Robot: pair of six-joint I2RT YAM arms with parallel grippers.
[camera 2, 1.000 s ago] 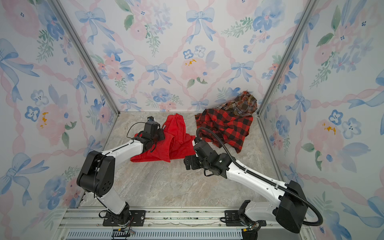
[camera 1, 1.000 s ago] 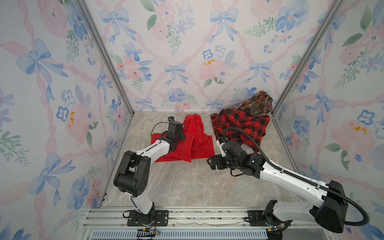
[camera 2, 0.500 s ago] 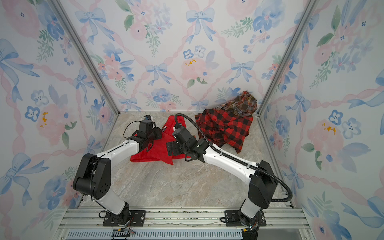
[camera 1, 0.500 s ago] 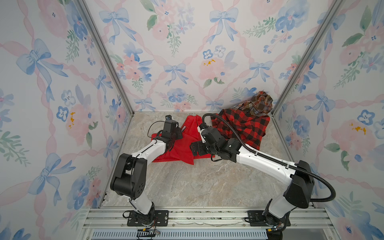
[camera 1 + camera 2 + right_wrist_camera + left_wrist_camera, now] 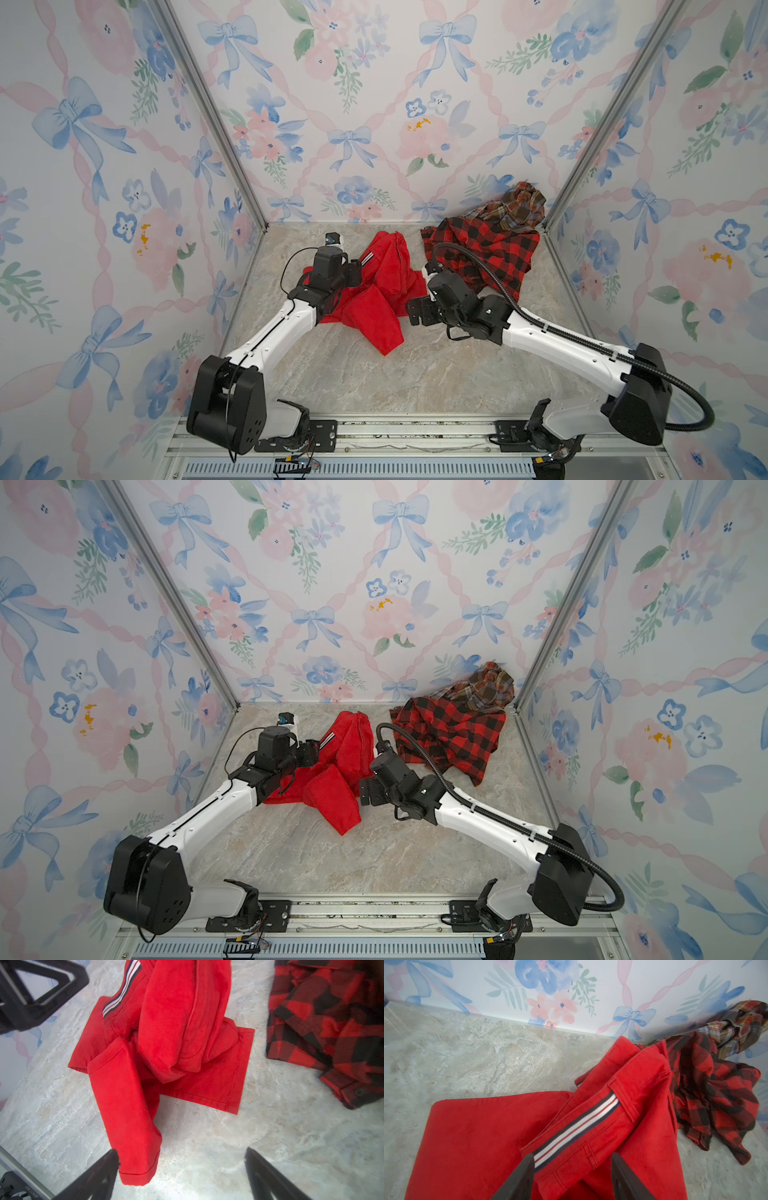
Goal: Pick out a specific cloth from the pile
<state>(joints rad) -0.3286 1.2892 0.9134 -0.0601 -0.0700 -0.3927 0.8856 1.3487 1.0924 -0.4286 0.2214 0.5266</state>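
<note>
Marbled tabletop (image 5: 415,374) carries the cloth (image 5: 376,303) crumpled at mid-rear, just beside the pile (image 5: 494,232) at its 2 o'clock, where the check shirt (image 5: 478,257) and plaid shirt (image 5: 515,205) fill the corner. Your left gripper (image 5: 572,1156) sits at the cloth's 9 o'clock, jaws apart astride the striped trim band (image 5: 577,1126). Your right gripper (image 5: 181,1150) hovers at 4 o'clock, jaws spread wide.

A staged robot test booth: panel walls (image 5: 374,104) papered with bows and flowers meet at bare aluminium posts (image 5: 208,112) beyond the left tool (image 5: 356,272) and right tool (image 5: 417,312), a marble-look tabletop (image 5: 374,382) lies beneath them, and both arms (image 5: 270,332) bolt to a metal rail (image 5: 415,428) behind them
</note>
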